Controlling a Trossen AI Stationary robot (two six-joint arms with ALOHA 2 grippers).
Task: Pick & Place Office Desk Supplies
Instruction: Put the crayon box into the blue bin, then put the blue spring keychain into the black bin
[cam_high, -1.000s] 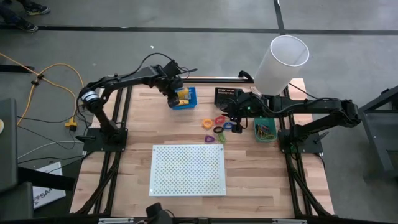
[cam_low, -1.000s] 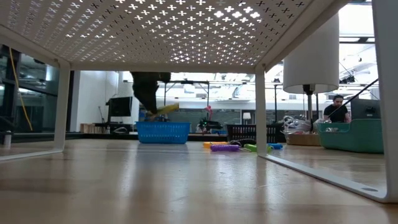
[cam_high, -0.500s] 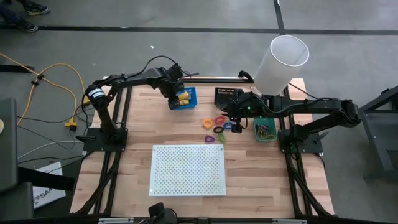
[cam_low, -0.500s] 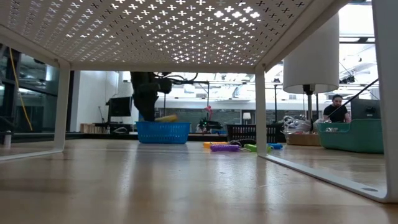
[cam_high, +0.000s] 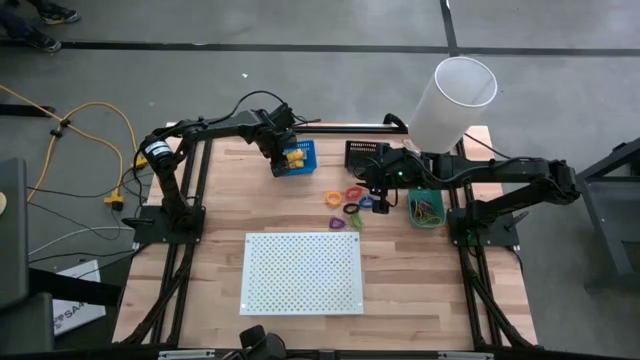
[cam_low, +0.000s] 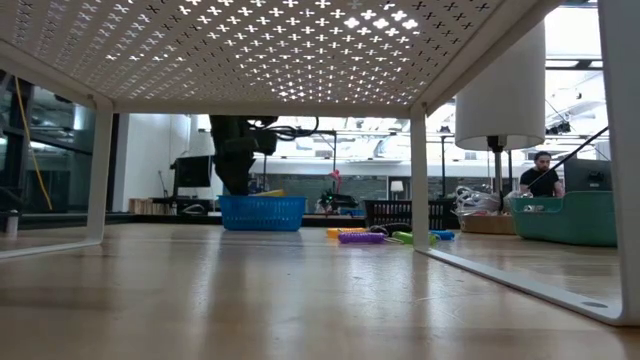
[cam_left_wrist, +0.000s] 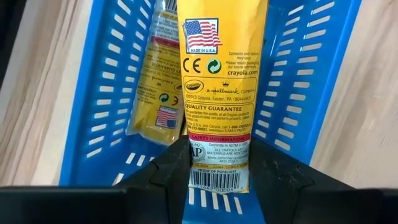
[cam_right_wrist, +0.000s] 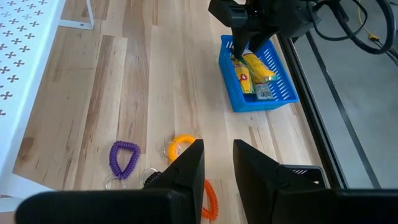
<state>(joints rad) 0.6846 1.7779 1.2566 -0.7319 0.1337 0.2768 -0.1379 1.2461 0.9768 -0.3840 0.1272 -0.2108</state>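
So the left gripper (cam_left_wrist: 217, 168) is down in the blue bin (cam_high: 300, 157) at the back left of the table (cam_high: 220, 210), fingers clamped on the barcode end of a yellow packet (cam_left_wrist: 221, 81). The packet runs lengthwise straight out from the fingers, along the bin's long side, with the flag print at the far end. A second yellow packet (cam_left_wrist: 158, 87) lies under it in the bin, tilted a bit to one side and half covered. From table level you only catch a sliver of yellow above the bin's rim.

Middle of the table: the white perforated board (cam_high: 302, 272), and behind it the bright plastic loops (cam_high: 350, 200), small from above but easy to tell apart by colour.

The right gripper (cam_right_wrist: 217, 163) hovers over those loops, fingers a little apart with nothing between them; an orange loop (cam_right_wrist: 181, 144) and a purple loop (cam_right_wrist: 123, 157) lie just ahead. The green bin (cam_high: 426, 208) sits at the right edge, its contents a tangle.
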